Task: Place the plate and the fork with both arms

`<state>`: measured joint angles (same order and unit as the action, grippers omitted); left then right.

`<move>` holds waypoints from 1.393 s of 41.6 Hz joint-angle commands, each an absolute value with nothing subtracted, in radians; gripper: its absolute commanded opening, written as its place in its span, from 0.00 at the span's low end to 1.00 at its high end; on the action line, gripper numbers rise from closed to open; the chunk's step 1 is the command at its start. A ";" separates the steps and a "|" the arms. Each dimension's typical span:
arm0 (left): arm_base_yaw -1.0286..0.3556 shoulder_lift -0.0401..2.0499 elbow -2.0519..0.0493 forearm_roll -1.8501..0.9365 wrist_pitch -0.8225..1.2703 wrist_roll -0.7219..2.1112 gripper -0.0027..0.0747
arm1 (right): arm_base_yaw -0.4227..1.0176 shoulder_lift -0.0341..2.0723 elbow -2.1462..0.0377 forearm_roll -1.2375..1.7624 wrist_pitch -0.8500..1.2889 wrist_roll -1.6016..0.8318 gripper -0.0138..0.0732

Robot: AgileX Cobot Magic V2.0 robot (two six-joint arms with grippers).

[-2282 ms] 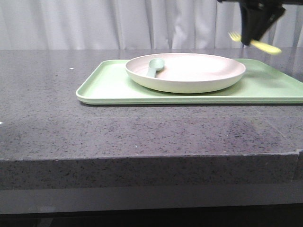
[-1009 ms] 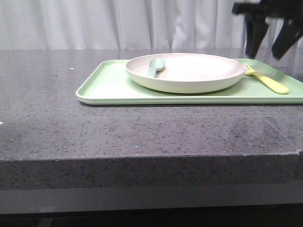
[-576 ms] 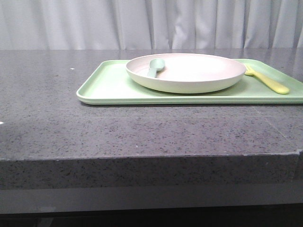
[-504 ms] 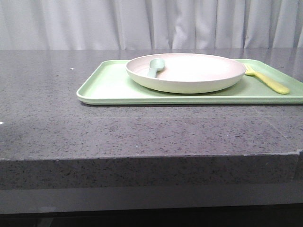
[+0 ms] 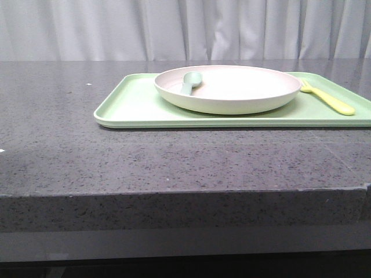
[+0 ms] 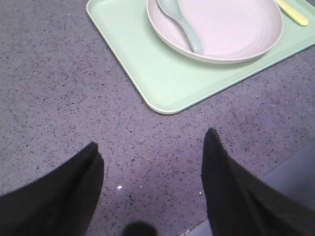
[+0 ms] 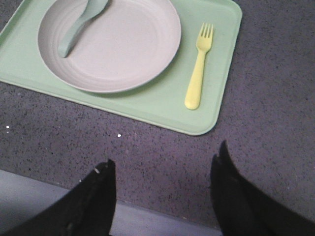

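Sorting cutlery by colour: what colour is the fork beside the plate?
Pale yellow. The fork shows best in the right wrist view.

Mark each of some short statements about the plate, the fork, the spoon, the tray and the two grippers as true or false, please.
1. The small pale-yellow plastic fork lies on the flat rectangular light-green tray, beside the plate. True.
2. The pale blue-green spoon lies on the dark speckled stone table. False: it lies in the wide round off-white plate.
3. The right gripper holds the fork. False: its dark fingers stand apart over the table, with nothing between them.
4. The left gripper is open and empty. True.
5. The plate stands directly on the table. False: it stands on the tray.
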<state>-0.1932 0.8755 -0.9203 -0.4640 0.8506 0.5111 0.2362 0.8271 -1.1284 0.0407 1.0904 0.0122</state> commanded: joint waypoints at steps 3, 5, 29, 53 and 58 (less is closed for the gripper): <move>-0.192 0.872 -0.948 -0.502 0.796 0.509 0.59 | 0.236 0.638 -1.000 0.013 0.997 0.000 0.67; -0.192 0.872 -0.948 -0.502 0.796 0.509 0.59 | 0.236 0.582 -0.963 0.009 0.997 0.000 0.67; -0.192 0.872 -0.948 -0.502 0.796 0.509 0.19 | 0.236 0.377 -0.811 0.043 0.968 0.000 0.17; -0.194 0.872 -0.948 -0.502 0.796 0.509 0.01 | 0.236 0.377 -0.811 0.044 1.037 0.000 0.08; -0.193 0.827 -0.946 -0.502 0.794 0.509 0.01 | 0.236 0.377 -0.811 0.044 1.036 0.000 0.08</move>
